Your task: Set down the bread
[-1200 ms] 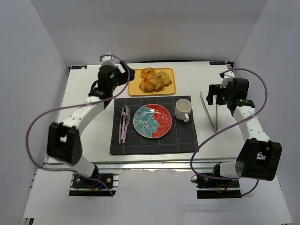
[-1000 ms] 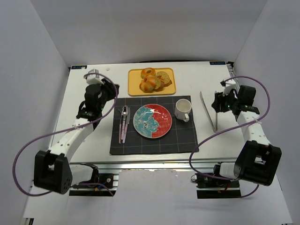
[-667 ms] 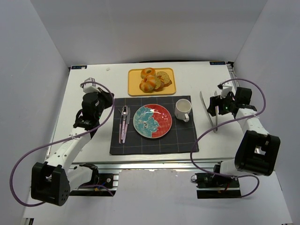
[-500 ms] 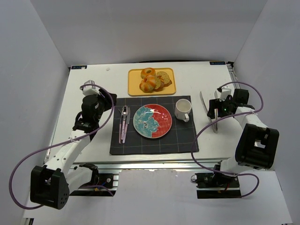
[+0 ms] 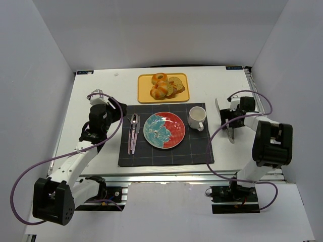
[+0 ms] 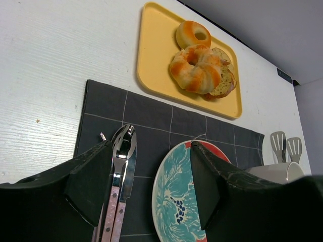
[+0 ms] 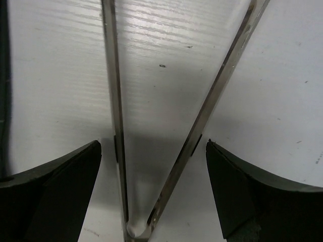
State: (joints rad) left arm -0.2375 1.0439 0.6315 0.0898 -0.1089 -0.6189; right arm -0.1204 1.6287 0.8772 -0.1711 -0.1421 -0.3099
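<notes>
1. Bread (image 6: pixel 222 80), a speckled golden slice, lay in the yellow tray (image 6: pixel 151 60) at the middle of the far edge of the desk (image 5: pixel 88 83). It was tucked under and behind two orange-glazed ring rolls (image 6: pixel 197 68), and neither gripper touched it.
2. The left gripper (image 6: pixel 150 146) hung over the desk's left side with its fingers spread wide and nothing between them. It faced the mat and tray.
3. A dark placemat (image 5: pixel 166 151) covered the near middle of the desk. Cutlery (image 5: pixel 133 132) lay side by side along its left edge, between the left gripper and the plate.
4. A teal-and-red plate (image 5: pixel 174 132) sat at the mat's centre, just on the near side of the tray.
5. A white mug (image 5: pixel 196 118) stood upright near the mat's far-right corner; its contents could not be made out.
6. Metal tongs (image 7: pixel 214 96) lay on the bare desk right of the mat, towards the right edge.
7. The right gripper (image 7: pixel 153 146) sat low over the tongs. Its fingers were spread wide on either side of both arms with a gap on each side, so it gripped nothing.
</notes>
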